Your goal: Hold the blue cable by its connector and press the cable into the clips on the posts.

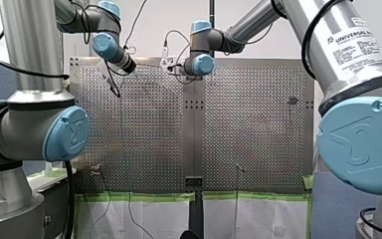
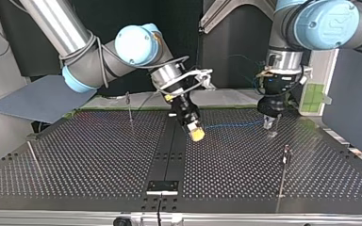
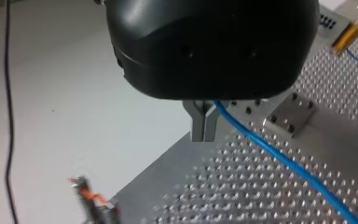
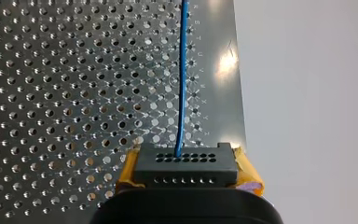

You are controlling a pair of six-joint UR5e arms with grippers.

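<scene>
The right gripper (image 2: 196,135) clamps the black connector (image 4: 185,169) between yellow pads (image 4: 248,173). The blue cable (image 4: 182,79) runs straight ahead over the perforated table (image 4: 51,93) toward the left gripper (image 3: 204,137), whose metal fingers (image 3: 198,123) are pressed together just beside it.

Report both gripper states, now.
Left gripper: closed, apparently pinching the blue cable.
Right gripper: closed on the black connector.

A blue cable (image 4: 182,84) runs ahead of the right gripper (image 4: 186,173), whose yellow pads (image 4: 127,173) flank a black connector (image 4: 186,163) dotted with hole rows; silver perforated table (image 4: 74,93) beneath. Black left gripper (image 3: 204,135), grey fingers (image 3: 198,123).
</scene>
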